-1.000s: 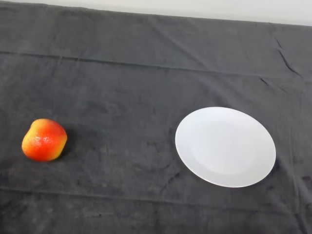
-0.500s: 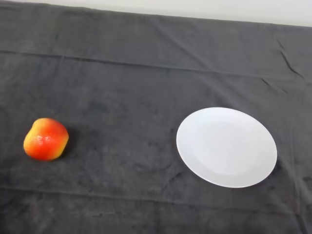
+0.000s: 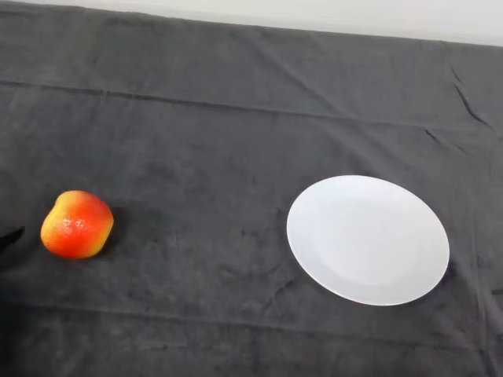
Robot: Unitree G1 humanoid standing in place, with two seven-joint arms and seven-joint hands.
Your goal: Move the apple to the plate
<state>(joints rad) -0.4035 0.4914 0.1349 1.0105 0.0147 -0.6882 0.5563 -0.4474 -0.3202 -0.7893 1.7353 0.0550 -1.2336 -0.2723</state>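
A red and yellow apple point(image 3: 77, 225) lies on the dark cloth at the left of the head view. A white plate point(image 3: 368, 239), with nothing on it, sits on the cloth at the right, well apart from the apple. Only a small black tip of my left hand point(image 3: 10, 236) shows at the view's left edge, just left of the apple and not touching it. The rest of the hand is out of view.
The dark cloth point(image 3: 236, 141) covers the whole table and has a few creases. A pale wall strip point(image 3: 314, 12) runs along the far edge of the table.
A black tip of my left hand has come in at the left edge beside the apple. The apple and plate sit slightly further right in the view.
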